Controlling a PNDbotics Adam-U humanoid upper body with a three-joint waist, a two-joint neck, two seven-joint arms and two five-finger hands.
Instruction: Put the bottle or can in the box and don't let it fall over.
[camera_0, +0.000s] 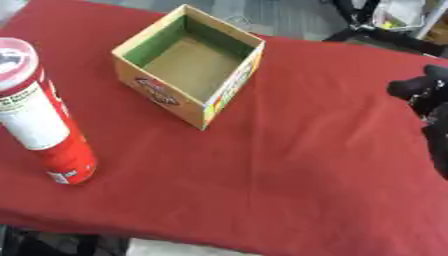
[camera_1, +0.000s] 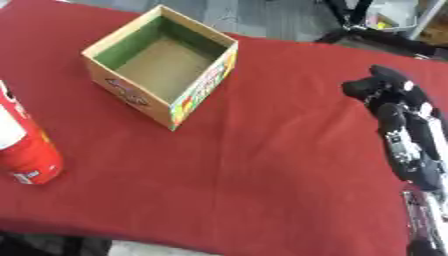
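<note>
The red can with a white label and clear lid stands upright near the table's left edge, well apart from the empty box. The right hand lies at the right edge; whether its fingers are curled I cannot tell.

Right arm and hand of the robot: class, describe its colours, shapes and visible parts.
The right hand is black, with rounded, knuckled segments. Behind it the right arm is a long black limb with silver-grey metal links and small white patches along it. The left hand is not in view.

Lab or workshop: red-clothed table, black equipment stands.
</note>
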